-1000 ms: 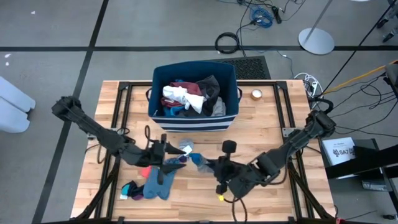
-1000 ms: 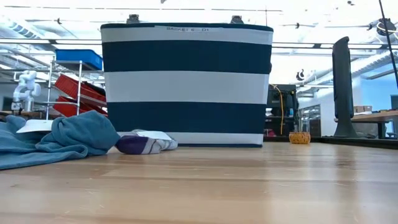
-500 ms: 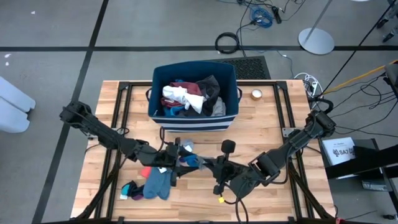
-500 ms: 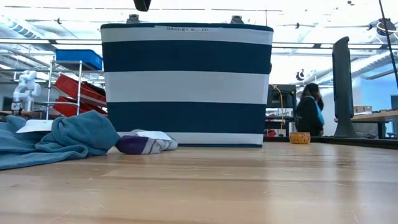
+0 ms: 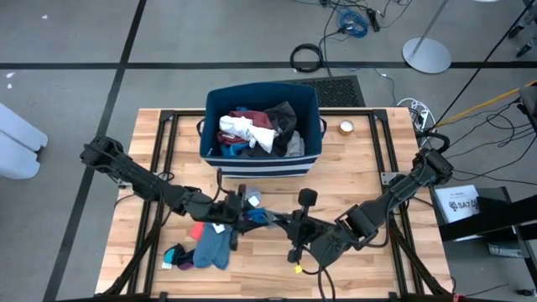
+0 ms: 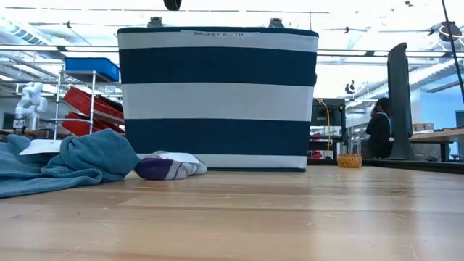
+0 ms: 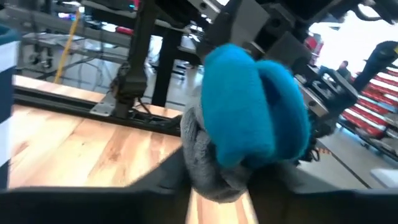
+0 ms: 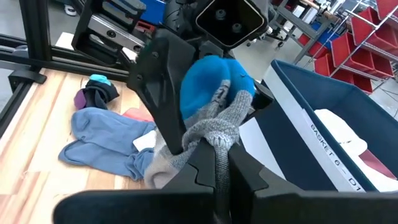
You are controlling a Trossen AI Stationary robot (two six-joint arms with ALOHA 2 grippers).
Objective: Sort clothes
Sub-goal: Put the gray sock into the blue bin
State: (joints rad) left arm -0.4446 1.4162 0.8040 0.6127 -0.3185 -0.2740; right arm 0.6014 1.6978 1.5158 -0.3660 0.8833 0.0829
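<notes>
**Both grippers on one sock, mid-table**

I see the left gripper [image 5: 241, 215] and right gripper [image 5: 281, 221] meeting just below centre of the high view, both clamped on the same blue-and-grey sock [image 5: 261, 216]. Right wrist view shows it best: the right fingers pinch the grey knit end of the sock [image 8: 214, 115] while the left gripper [image 8: 171, 99] holds the blue end from the far side. In the left wrist view the sock [image 7: 249, 121] fills centre frame, bunched up, off the table.

The bin [image 5: 263, 164] sits upper centre with the clothes [image 5: 256, 128] piled inside (white, dark and red pieces). Lower left of the high view: a light blue garment [image 5: 212, 247] flat on the table [image 5: 361, 159], small dark socks [image 5: 176, 256] just beside it, a pink piece [image 5: 197, 230] touching its upper edge.
</notes>
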